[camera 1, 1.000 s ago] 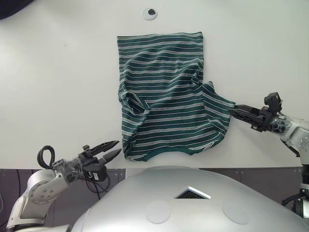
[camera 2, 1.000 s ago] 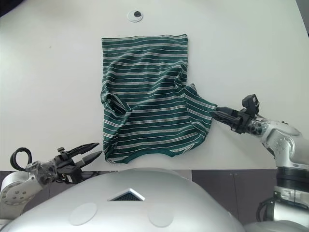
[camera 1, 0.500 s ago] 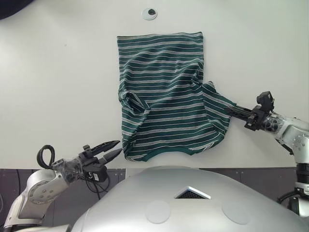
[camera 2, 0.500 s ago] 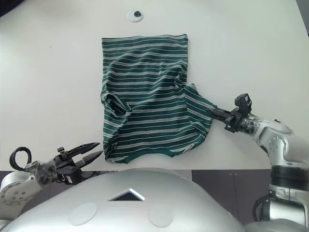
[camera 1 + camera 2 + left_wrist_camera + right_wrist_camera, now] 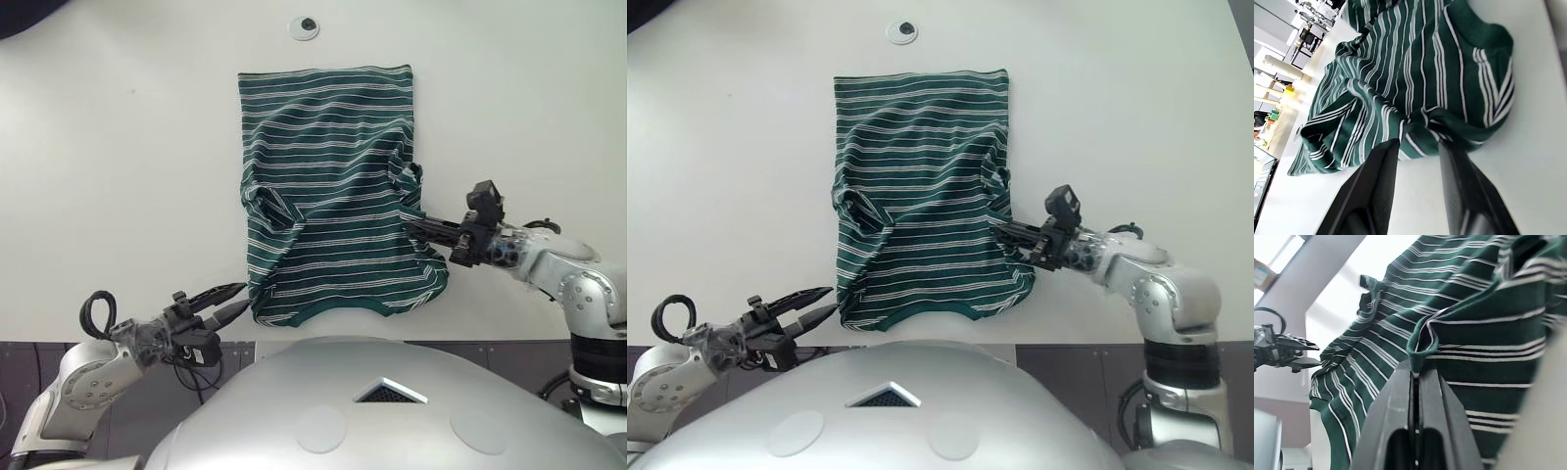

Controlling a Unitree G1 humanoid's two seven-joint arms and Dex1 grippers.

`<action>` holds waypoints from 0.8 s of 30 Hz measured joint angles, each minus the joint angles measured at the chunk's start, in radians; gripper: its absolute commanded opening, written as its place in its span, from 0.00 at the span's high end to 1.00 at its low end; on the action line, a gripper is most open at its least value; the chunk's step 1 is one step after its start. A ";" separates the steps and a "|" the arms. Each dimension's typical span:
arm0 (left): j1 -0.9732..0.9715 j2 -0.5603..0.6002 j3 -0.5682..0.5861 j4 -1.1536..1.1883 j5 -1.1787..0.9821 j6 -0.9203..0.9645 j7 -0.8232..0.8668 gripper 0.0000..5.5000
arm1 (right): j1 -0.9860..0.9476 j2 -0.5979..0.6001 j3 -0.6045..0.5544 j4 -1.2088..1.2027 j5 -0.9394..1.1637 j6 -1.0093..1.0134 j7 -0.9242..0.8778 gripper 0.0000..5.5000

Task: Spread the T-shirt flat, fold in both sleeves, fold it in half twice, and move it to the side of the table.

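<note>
Quick status from my end. T-shirt [image 5: 328,166] (dark green, thin white stripes) is lying roughly mid table [image 5: 118,147], long way running away from the robot. The far end is flat w/ a straight edge, the near end is rumpled and sits close to the table's near edge. There's a bunched-up pucker [image 5: 269,206] on the shirt's left side, about halfway down.

Right gripper [image 5: 411,222] is over the right part of the shirt, arm coming in from the right. Fingers are pressed fully together, and in the right wrist cam I can see a hem [image 5: 1422,348] of the striped fabric pinched right at the tips, w/ the cloth folding up around it. So it's def got hold of the shirt.

Left gripper [image 5: 240,296] is down at the near edge of the table, just beside the shirt's near-left corner. Fingers are a bit apart w/ nothing between them. In the left wrist cam the tips are almost on the fabric, but I can't tell if they're actually touching it.

Also a small round disc [image 5: 304,26] on the table just past the shirt's far edge.
</note>
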 measured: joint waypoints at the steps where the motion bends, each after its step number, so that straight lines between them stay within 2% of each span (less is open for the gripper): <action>1: 0.000 0.000 -0.001 0.000 0.001 0.000 0.002 0.74 | -0.005 0.006 0.015 0.000 0.000 0.001 -0.006 0.99; 5: 0.000 0.002 -0.003 0.000 0.002 0.000 0.006 0.74 | -0.024 0.038 0.054 0.004 -0.011 0.010 -0.050 0.99; 13: 0.001 0.009 -0.004 0.008 0.018 -0.011 0.025 0.74 | -0.049 0.041 0.081 0.020 -0.017 0.008 -0.057 0.74; 17: 0.013 0.018 -0.002 0.013 0.028 -0.023 0.040 0.74 | -0.045 0.015 0.029 -0.038 0.044 0.021 -0.002 0.74; 21: 0.042 0.040 0.007 0.017 -0.025 -0.043 0.046 0.74 | -0.003 -0.090 -0.094 -0.059 0.083 0.017 0.081 0.74; 23: 0.059 0.048 0.014 0.016 -0.074 -0.047 0.046 0.74 | 0.028 -0.110 -0.138 -0.055 0.072 -0.056 0.142 0.74; 24: 0.076 0.061 0.027 0.018 -0.097 -0.054 0.046 0.74 | 0.058 -0.143 -0.169 -0.042 0.027 -0.159 0.199 0.74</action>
